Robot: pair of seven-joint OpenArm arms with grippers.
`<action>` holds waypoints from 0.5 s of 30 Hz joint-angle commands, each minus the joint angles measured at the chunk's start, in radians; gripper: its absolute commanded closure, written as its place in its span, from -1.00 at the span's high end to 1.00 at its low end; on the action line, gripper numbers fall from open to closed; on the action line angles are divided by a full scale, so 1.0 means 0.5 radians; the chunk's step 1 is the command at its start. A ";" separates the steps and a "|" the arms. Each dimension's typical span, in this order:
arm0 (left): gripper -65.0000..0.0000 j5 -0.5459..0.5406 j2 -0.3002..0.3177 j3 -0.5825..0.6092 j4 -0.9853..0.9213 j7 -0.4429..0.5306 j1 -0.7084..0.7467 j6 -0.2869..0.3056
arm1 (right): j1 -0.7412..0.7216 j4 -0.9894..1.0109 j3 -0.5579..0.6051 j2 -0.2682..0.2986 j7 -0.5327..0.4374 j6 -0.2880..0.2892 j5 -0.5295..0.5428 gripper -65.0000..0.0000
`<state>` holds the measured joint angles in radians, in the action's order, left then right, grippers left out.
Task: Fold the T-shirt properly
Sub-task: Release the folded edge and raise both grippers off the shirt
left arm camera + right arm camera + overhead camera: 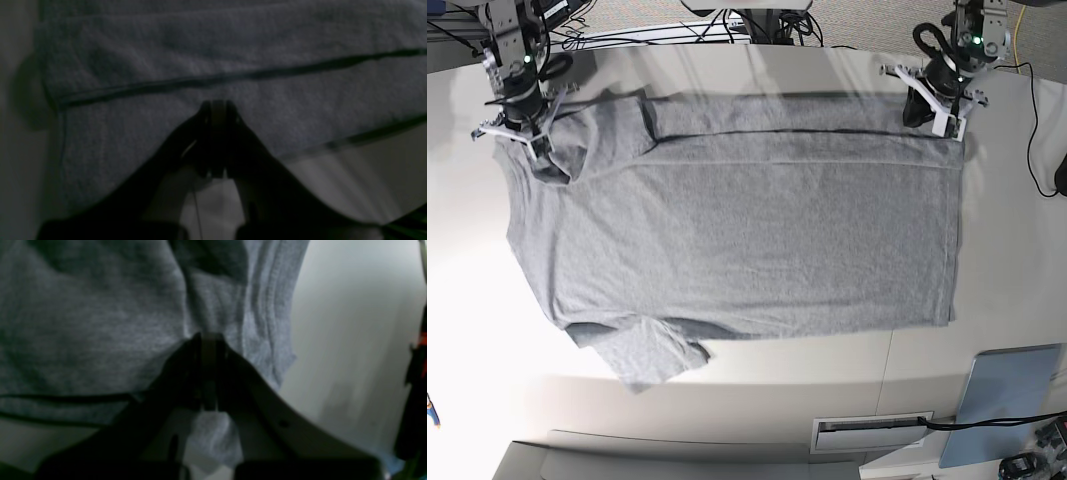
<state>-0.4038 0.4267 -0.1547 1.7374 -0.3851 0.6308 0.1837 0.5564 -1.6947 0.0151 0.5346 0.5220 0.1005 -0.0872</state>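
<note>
The heather-grey T-shirt lies spread plain side up on the white table, collar out of sight. Its far edge is folded over into a long band. My left gripper is at the band's far right corner. In the left wrist view it is shut, tips pinched on the T-shirt near its edge. My right gripper is at the far left sleeve. In the right wrist view it is shut on puckered cloth of the T-shirt.
A light-blue flat panel lies at the near right corner, beside a white slotted rail. Cables run along the far edge, and a black cable hangs at the right. One sleeve sticks out near the front left.
</note>
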 commanded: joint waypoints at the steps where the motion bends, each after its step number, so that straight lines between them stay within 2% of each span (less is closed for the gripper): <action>1: -1.00 0.106 0.011 0.011 -0.032 -0.264 0.089 -0.007 | 0.069 -0.006 0.005 0.018 0.113 0.067 0.000 -1.00; 5: -1.00 0.171 0.011 0.011 -0.032 -0.263 0.192 -0.007 | 0.196 -0.098 0.005 0.018 0.106 0.066 -0.121 -1.00; 15: -1.00 0.272 0.011 -0.030 0.075 -0.262 0.433 -0.007 | 0.420 -0.274 0.005 0.018 0.126 0.060 -0.142 -1.00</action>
<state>-0.3225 0.4294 -0.1757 1.8011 -0.3336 0.8112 0.1852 0.7498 -1.8278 0.0162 0.5346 0.5602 0.1040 -0.1764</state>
